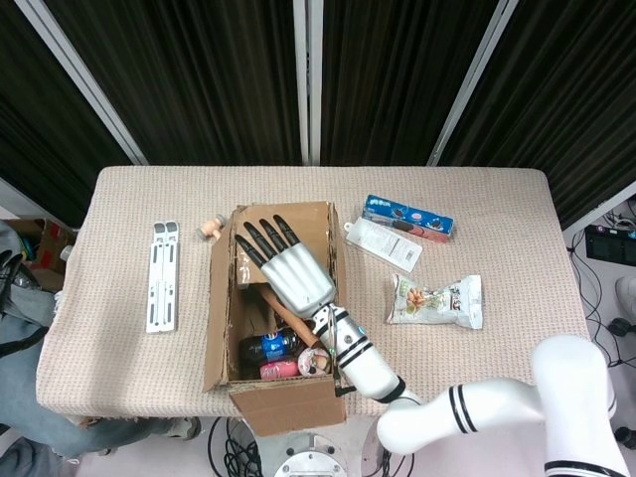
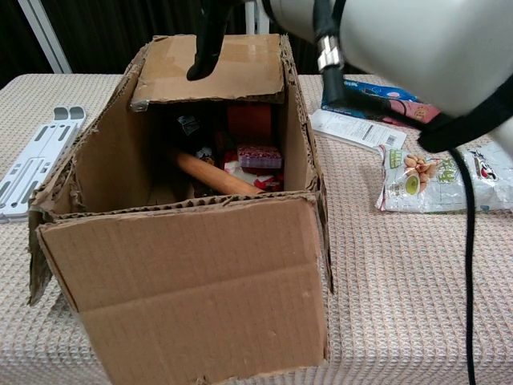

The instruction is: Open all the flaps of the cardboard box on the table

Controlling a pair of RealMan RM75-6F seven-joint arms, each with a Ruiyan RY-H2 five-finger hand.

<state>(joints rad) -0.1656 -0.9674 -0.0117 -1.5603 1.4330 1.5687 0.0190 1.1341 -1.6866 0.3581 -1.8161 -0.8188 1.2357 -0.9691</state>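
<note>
The cardboard box stands at the table's middle, its near flap hanging down over the front. Its far flap lies folded inward over the back end, seen in the chest view as flap. My right hand hovers over that far flap, fingers spread, holding nothing. In the chest view its arm fills the top and a dark finger hangs just above the flap. Of my left hand only dark fingertips show at the left edge.
Inside the box lie a wooden stick, a bottle and pink packs. A white stand lies left of the box. Right of it are a blue biscuit box, a white packet and a nut bag.
</note>
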